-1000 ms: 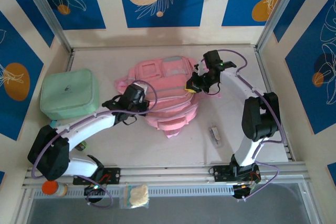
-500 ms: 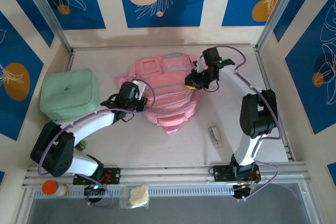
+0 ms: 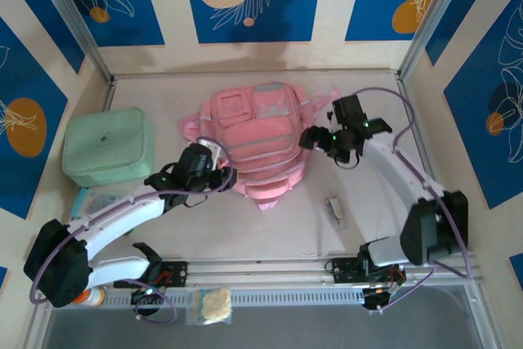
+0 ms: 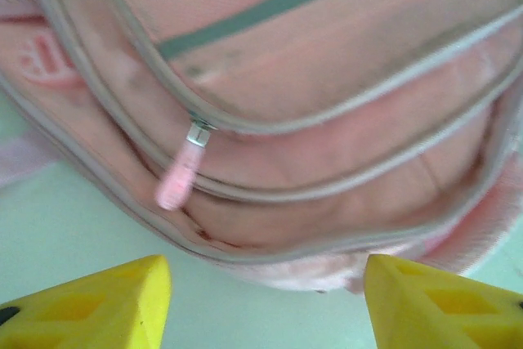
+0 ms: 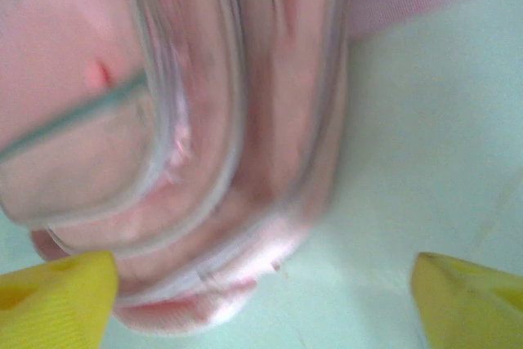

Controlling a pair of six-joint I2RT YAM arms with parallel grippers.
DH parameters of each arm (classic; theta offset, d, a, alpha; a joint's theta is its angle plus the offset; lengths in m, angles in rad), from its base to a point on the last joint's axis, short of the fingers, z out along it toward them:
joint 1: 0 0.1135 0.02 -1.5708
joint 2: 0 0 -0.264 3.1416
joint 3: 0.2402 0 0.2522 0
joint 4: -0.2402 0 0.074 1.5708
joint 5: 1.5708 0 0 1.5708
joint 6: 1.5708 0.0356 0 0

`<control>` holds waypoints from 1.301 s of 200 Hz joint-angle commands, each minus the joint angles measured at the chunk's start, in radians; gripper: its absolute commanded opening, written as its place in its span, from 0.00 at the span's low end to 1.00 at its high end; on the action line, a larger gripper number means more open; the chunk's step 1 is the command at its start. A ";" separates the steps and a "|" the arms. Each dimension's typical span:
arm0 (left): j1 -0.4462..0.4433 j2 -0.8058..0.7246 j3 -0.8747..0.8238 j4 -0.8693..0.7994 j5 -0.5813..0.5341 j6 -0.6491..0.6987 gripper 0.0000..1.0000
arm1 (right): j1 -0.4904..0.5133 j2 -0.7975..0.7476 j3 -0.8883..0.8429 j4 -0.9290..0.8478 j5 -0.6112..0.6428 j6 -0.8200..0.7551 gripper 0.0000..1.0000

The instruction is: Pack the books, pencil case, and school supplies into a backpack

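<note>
Here's the pink backpack [image 3: 255, 140], lying flat in the middle of the desk [image 3: 368, 226] with its front pockets facing up. The left hand [image 3: 221, 174] sits at the bag's near-left edge. Its yellow fingers [image 4: 90, 300] are spread with nothing between them (released, plainly). The curved zip lines run just ahead of it, and a pink zip pull [image 4: 180, 176] dangles toward it. On the other side, the right hand [image 3: 310, 138] is at the backpack's right flank. Its fingers [image 5: 53, 296] are wide apart too, gripping nothing, with bare desk beneath. The small grey-white oblong [image 3: 333, 208] lies alone on the desk, near the bag's right corner but apart from it. Far left, the mint-green zip case [image 3: 106, 146] rests by the wall. A pale teal pouch [image 3: 91, 199] peeks out just in front of it, partly under the left arm.
</note>
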 commanded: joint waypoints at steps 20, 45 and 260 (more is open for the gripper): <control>-0.188 0.001 -0.030 0.071 -0.007 -0.168 0.67 | 0.027 -0.184 -0.215 -0.124 0.083 0.174 1.00; -0.261 0.046 -0.019 0.111 -0.057 -0.242 0.74 | 0.050 -0.257 -0.340 -0.116 0.083 0.257 1.00; -0.327 0.119 -0.025 0.179 -0.136 -0.387 1.00 | 0.236 -0.092 -0.428 -0.022 0.121 0.334 0.99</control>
